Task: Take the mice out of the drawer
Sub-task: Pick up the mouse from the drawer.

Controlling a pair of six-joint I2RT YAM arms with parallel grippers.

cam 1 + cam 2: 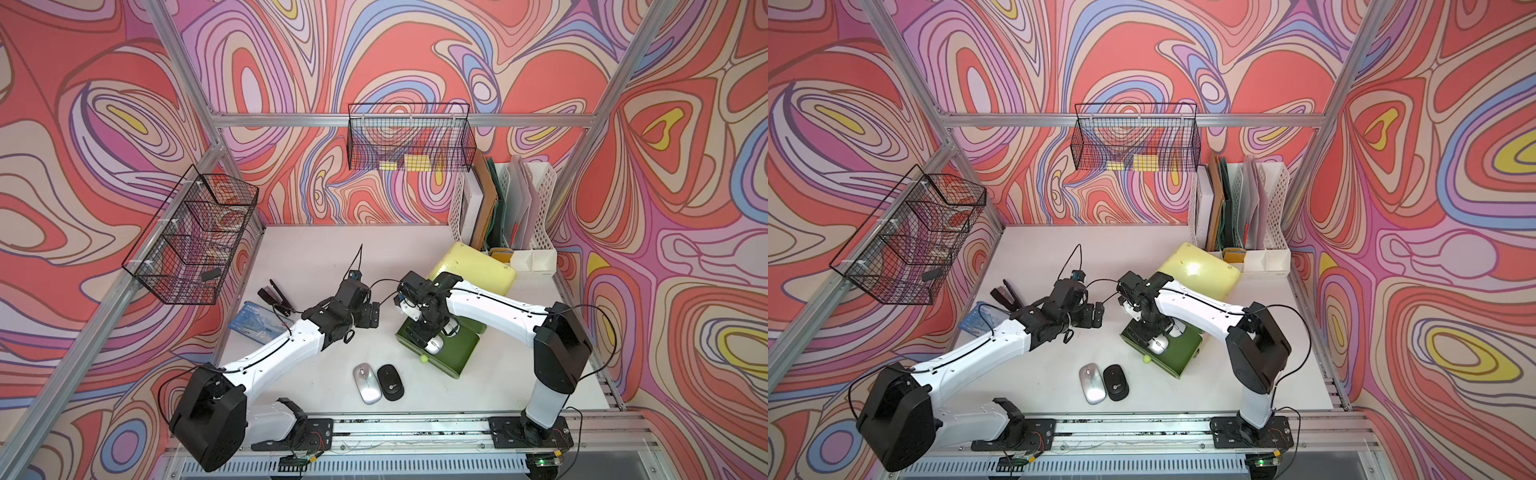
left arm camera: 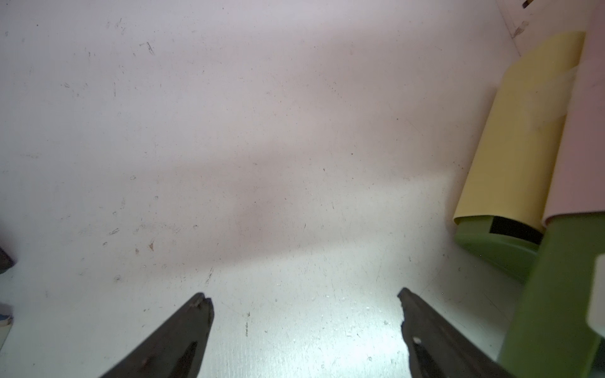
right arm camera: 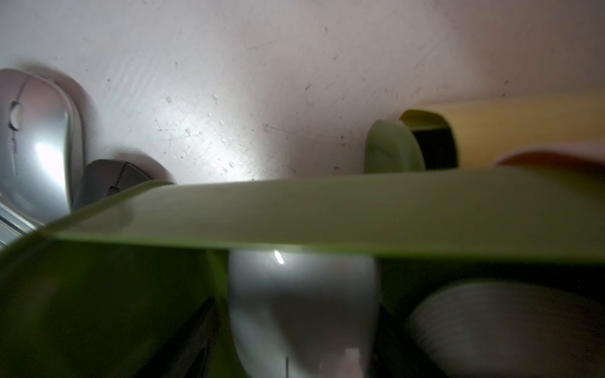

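The green drawer [image 1: 459, 357] [image 1: 1181, 359] stands pulled out of its yellow case, right of centre in both top views. A silver mouse [image 1: 434, 344] [image 3: 301, 291] and a white mouse [image 1: 451, 328] [image 3: 491, 320] lie inside it. My right gripper [image 1: 427, 341] [image 3: 301, 327] reaches down into the drawer, open, one dark finger on each side of the silver mouse; a gap shows beside one finger [image 3: 196, 330]. On the table in front lie a silver mouse [image 1: 367, 383] [image 3: 36, 140] and a black mouse [image 1: 390, 382] [image 3: 111, 180]. My left gripper [image 1: 372, 318] [image 2: 304, 297] hangs open and empty over bare table.
The yellow drawer case [image 1: 473, 266] lies behind the drawer, with a white file rack [image 1: 503, 203] at the back right. A small green ball [image 1: 423, 358] sits at the drawer's front. A blue box [image 1: 253, 322] and a black tool [image 1: 274, 297] lie left. Wire baskets [image 1: 409, 141] hang on the frame.
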